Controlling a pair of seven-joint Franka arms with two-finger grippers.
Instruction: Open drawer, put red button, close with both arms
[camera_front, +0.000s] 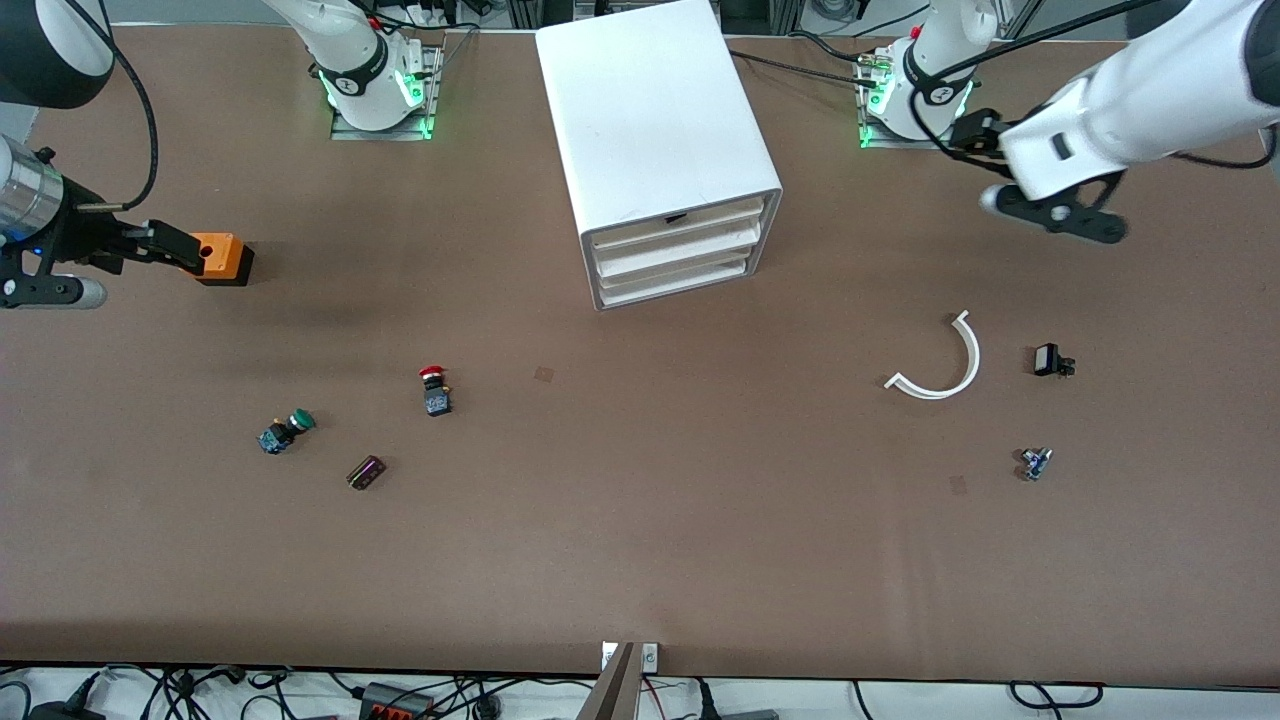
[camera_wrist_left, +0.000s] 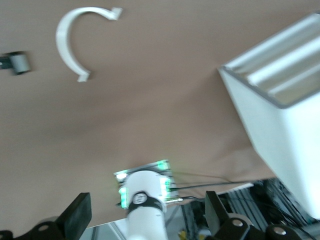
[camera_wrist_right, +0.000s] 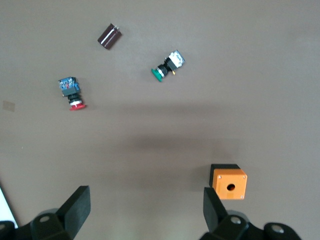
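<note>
The white cabinet (camera_front: 655, 120) stands at the middle of the table near the arms' bases. Its three drawers all look shut; the middle drawer (camera_front: 682, 255) is flush with the others. The red button (camera_front: 434, 389) stands on the table toward the right arm's end and also shows in the right wrist view (camera_wrist_right: 73, 95). My right gripper (camera_front: 160, 246) is open and empty, high above the orange box (camera_front: 222, 258). My left gripper (camera_front: 1060, 212) is open and empty, up in the air near the left arm's base (camera_wrist_left: 145, 200).
A green-capped button (camera_front: 287, 430) and a dark small cylinder (camera_front: 366, 472) lie near the red button, nearer the front camera. A white curved strip (camera_front: 940, 362), a small black part (camera_front: 1050, 360) and a small blue part (camera_front: 1035, 462) lie toward the left arm's end.
</note>
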